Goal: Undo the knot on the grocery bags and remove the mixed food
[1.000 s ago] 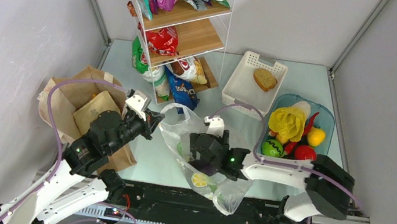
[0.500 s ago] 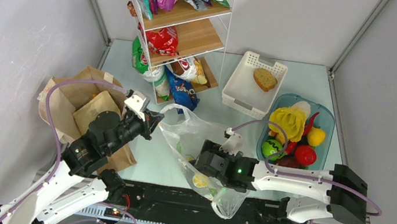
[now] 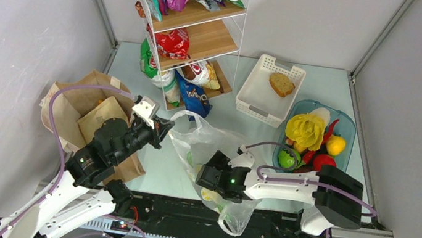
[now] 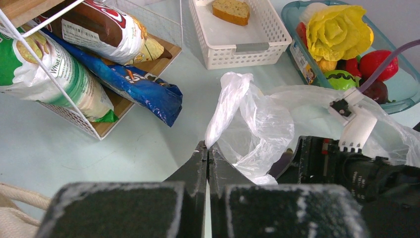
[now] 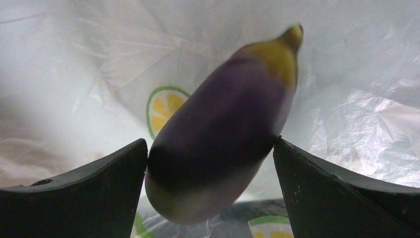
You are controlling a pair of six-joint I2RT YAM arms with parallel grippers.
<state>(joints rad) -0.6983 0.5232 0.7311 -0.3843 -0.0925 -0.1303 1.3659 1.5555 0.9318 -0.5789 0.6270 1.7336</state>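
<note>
Eggplant [image 5: 223, 129] long axis diagonal, yellow tip toward upper right.

I have two claws, a left claw [image 4: 207, 147] and a right claw [image 5: 210, 148]. I count two bags: one plastic bag [image 3: 208, 140] and one paper bag [image 3: 77, 100]. There is one eggplant [image 5: 218, 134], one basket [image 3: 254, 93] with one bread slice [image 3: 281, 84], one tub [image 3: 350, 129] holding several fruits [image 3: 322, 161] and vegetables, and one rack [image 3: 207, 39] with three shelves, its packets [image 3: 172, 42] too bunched to count.
</note>
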